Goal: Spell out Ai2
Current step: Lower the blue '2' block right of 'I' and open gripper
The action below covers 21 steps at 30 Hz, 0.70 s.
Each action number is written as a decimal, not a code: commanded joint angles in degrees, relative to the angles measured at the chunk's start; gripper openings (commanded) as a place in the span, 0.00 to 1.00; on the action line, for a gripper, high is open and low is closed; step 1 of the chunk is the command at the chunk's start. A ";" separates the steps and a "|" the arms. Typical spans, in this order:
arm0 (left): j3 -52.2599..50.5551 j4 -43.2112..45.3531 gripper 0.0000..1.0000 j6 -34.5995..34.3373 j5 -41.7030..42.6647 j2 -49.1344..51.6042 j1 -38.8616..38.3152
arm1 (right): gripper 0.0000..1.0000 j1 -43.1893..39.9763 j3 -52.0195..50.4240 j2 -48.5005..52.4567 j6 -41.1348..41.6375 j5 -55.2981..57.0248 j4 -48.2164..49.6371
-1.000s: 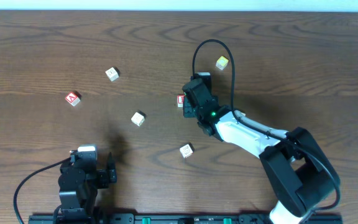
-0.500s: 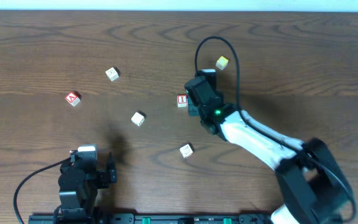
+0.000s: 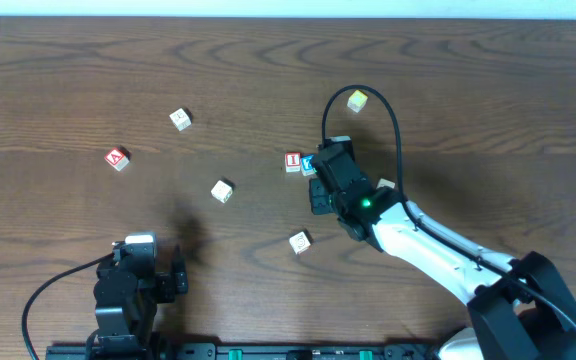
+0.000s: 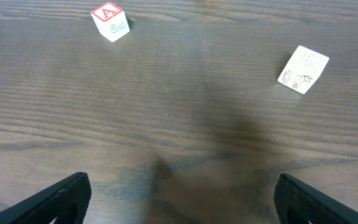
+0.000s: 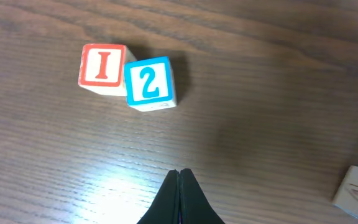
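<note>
Worktop (image 3: pixel 488 90): dark wood grain, small letter cubes scattered across it.

Right arm (image 3: pixel 418 235) is backing off toward its own base. A second ago it was sitting over the middle cubes, and now it is drawing clear of them. Right claw (image 5: pixel 179 193) is showing both fingertips pressed together with nothing between them, so it is empty.

The withdrawal is uncovering the blue 2 cube (image 3: pixel 309 164), which was hidden under the claw a second ago. It is now resting on the worktop, touching the right side of the red-and-white I cube (image 3: pixel 293 161). In the right wrist view the 2 is sitting slightly lower than the I and turned a little, so the pair is reading "I2" but not squarely.

Judgement: two of the three letters are placed, and the A is still outstanding.

Left claw (image 4: pixel 182 199) is parked at the near edge, fingers spread wide and holding nothing.

A cube (image 3: pixel 117 158) is lying well apart, far to the left of the pair and ahead of the left claw.

Around:
- A cream cube (image 3: pixel 222 190) is lying between the A and the pair, close to a straight path.
- A second cream cube (image 3: pixel 180 119) is sitting further back.
- A white cube (image 3: pixel 299 242) is sitting nearer the edge.
- A yellow-green cube (image 3: pixel 357 100) is sitting behind the arm.

The spot left of the I is looking bare.
</note>
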 commanded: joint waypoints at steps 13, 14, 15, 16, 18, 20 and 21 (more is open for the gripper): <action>-0.55 -0.46 0.95 0.79 -0.22 -0.31 0.33 | 0.01 0.37 -0.68 8.22 -2.01 -3.76 7.34; -0.55 -0.46 0.95 0.79 -0.22 -0.31 0.33 | 0.01 0.37 -0.68 8.55 -1.99 -3.78 7.52; -0.55 -0.46 0.95 0.79 -0.22 -0.31 0.33 | 0.01 0.37 -0.68 8.92 -1.99 -3.80 7.78; -0.55 -0.46 0.95 0.79 -0.22 -0.31 0.33 | 0.01 0.37 -0.68 9.27 -2.01 -3.80 8.22; -0.55 -0.46 0.95 0.79 -0.22 -0.31 0.33 | 0.01 0.37 -0.66 9.66 -1.86 -3.82 9.05; -0.55 -0.46 0.95 0.79 -0.22 -0.31 0.33 | 0.01 0.37 -0.63 9.84 -1.86 -4.15 10.01; -0.55 -0.46 0.95 0.79 -0.22 -0.31 0.33 | 0.01 0.37 -0.63 9.90 -1.86 -4.48 10.54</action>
